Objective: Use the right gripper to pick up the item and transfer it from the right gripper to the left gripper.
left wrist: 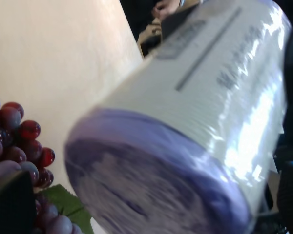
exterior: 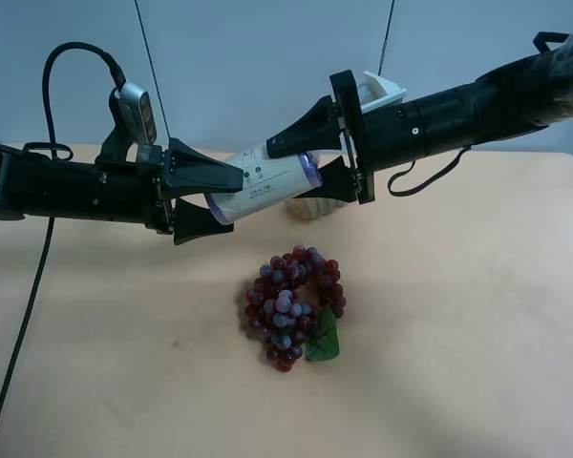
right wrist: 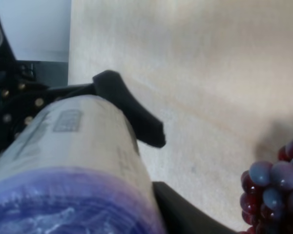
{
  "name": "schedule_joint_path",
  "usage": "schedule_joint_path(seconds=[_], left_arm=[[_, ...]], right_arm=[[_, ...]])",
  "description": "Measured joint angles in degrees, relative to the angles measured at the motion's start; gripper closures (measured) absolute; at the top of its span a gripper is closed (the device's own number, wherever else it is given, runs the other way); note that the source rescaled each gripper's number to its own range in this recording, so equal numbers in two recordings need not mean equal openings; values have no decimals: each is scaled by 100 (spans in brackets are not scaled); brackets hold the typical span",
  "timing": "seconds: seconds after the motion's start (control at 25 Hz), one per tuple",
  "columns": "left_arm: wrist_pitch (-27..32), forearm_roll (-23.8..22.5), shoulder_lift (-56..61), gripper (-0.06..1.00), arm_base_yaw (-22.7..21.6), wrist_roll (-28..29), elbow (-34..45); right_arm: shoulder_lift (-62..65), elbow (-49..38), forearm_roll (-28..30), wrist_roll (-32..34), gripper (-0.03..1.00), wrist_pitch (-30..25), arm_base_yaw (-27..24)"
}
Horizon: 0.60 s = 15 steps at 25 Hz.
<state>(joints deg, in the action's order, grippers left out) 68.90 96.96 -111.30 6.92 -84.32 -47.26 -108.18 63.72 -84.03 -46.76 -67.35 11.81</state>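
Observation:
The cream-white can (exterior: 265,181) with a purple lid lies on its side in the air above the table, between the two arms. The right gripper (exterior: 293,172), on the arm with the white block at the exterior high view's right, is shut on the can's lid end; its finger presses the can in the right wrist view (right wrist: 78,146). The left gripper (exterior: 231,198), on the arm with the grey camera module, straddles the can's other end with its jaws open. In the left wrist view the can (left wrist: 200,107) fills the frame, and a finger (left wrist: 10,204) stands apart from it.
A bunch of dark red grapes (exterior: 294,305) with a green leaf lies on the tan table (exterior: 477,315) below the can; it also shows in the right wrist view (right wrist: 276,195) and the left wrist view (left wrist: 14,141). A ribbed wooden piece (exterior: 310,206) stands behind the can.

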Motion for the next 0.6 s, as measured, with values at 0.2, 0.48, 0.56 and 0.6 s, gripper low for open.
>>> schedule_joint_path(seconds=[0.2, 0.48, 0.56, 0.6], left_arm=[[2, 91, -69, -6, 0, -30, 0], [7, 210, -69, -6, 0, -5, 0], [7, 210, -69, -6, 0, 0, 0], [7, 210, -69, -6, 0, 16, 0]], right_arm=[[0, 0, 2, 7, 96, 0, 0], [0, 0, 6, 7, 96, 0, 0], [0, 0, 6, 7, 96, 0, 0], [0, 0, 6, 7, 96, 0, 0]])
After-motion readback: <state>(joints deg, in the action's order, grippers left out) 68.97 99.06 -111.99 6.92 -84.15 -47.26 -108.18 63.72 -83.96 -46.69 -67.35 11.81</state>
